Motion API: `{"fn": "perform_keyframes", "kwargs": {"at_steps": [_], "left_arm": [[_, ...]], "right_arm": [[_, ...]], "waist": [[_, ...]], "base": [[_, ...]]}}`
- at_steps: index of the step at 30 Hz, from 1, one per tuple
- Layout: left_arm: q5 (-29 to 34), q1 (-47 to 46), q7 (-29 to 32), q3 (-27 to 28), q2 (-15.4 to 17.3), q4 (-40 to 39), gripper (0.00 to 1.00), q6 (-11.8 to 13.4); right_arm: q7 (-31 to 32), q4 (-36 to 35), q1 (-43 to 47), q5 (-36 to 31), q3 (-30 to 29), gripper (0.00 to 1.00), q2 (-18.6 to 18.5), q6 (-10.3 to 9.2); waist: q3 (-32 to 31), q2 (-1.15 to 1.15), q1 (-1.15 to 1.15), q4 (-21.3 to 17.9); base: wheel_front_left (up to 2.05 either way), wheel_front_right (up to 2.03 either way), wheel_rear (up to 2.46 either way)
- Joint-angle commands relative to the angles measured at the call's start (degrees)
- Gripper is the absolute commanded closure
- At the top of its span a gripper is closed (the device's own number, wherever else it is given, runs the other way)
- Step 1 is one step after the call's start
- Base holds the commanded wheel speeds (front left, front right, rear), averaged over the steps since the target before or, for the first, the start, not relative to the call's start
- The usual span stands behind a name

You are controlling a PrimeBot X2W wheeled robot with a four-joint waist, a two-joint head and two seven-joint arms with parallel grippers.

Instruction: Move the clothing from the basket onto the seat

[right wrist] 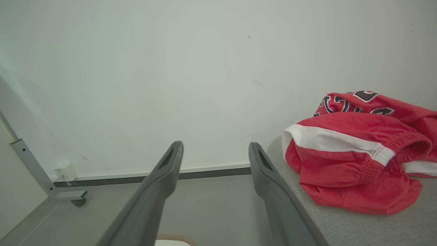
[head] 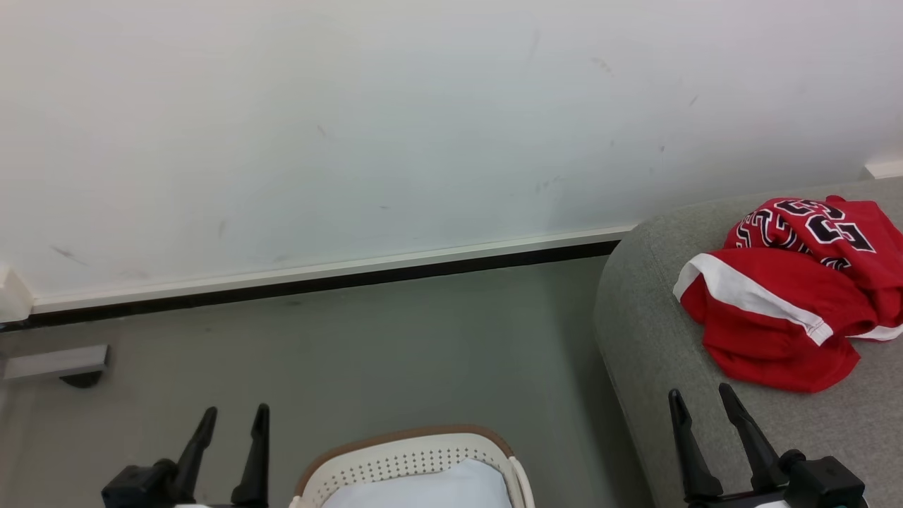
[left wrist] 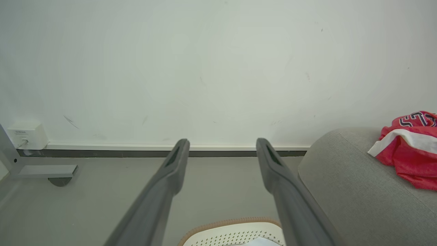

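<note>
Laundry basket (head: 405,434), cream-white with perforated walls and a tan-brown rim, sits lowest in the head view, cut off by the bottom edge, and a plain pale blue-white cloth (head: 437,487) lies inside it. A gripper shows on either side of it: the left gripper (head: 236,409) over bare floor (head: 423,339) to the basket's left, the right gripper (head: 699,389) to its right, seen against the fabric of the light-grey woven sofa (head: 649,331). Both have their two long dark fingers spread well apart with nothing between them. Each wrist view shows the same, with floor and wall plain in the gap. Neither gripper touches the basket, the cloth or the clothing. Beyond the basket the grey floor stretches to the wall. On the right the sofa rises with a rounded corner, and the red sports jersey (head: 776,310) lies crumpled on top of its seat, well apart from the basket and clear of the right gripper's fingertips. A white trim band crosses its near fold, and black white-outlined numerals show on its far part. At the far left a grey metal foot (head: 56,361) with a dark caster under it stands on the floor. Behind everything a white skirting board (head: 317,271) with a dark strip beneath it runs along the scuffed white wall (head: 423,106). In the left wrist view a small white socket box (left wrist: 27,136) sits on the wall just above the skirting.
</note>
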Motion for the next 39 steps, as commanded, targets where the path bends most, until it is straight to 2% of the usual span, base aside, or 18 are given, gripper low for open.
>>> {"fn": "perform_keyframes", "kwargs": {"at_steps": [1,12,13,18,39], "left_arm": [[0.00,-0.39,-0.02,-0.03,0.29,-0.15,0.00,0.08],[-1.31,-0.65,-0.02,-0.27,0.34,0.58,0.00,0.07],[-0.69,-0.15,0.00,-0.40,-0.03,0.58,1.00,-0.02],[-1.62,1.01,0.37,-0.82,-0.93,2.54,1.00,-0.02],[-21.89,-0.55,6.11,1.52,-2.05,1.21,1.00,0.00]], "right_arm": [[-0.19,0.17,-0.80,0.55,0.06,0.00,0.02,-0.14],[-0.20,0.49,-0.85,1.14,0.88,0.00,0.02,-0.14],[0.01,0.34,-0.47,0.79,0.83,1.00,0.01,0.00],[0.51,2.04,1.23,1.81,0.78,1.00,-0.02,0.00],[5.00,1.61,-0.25,22.70,-2.10,1.00,-1.17,-0.02]], "waist": [[-0.02,0.00,0.00,0.01],[0.01,0.00,0.00,-0.09],[0.01,0.00,0.00,-0.09],[0.02,0.00,0.00,-0.05],[0.17,0.00,0.00,0.50]], "base": [[0.00,0.00,0.00],[0.00,0.00,0.00],[0.00,0.00,0.00],[0.00,0.00,0.00],[0.00,0.00,0.00]]}}
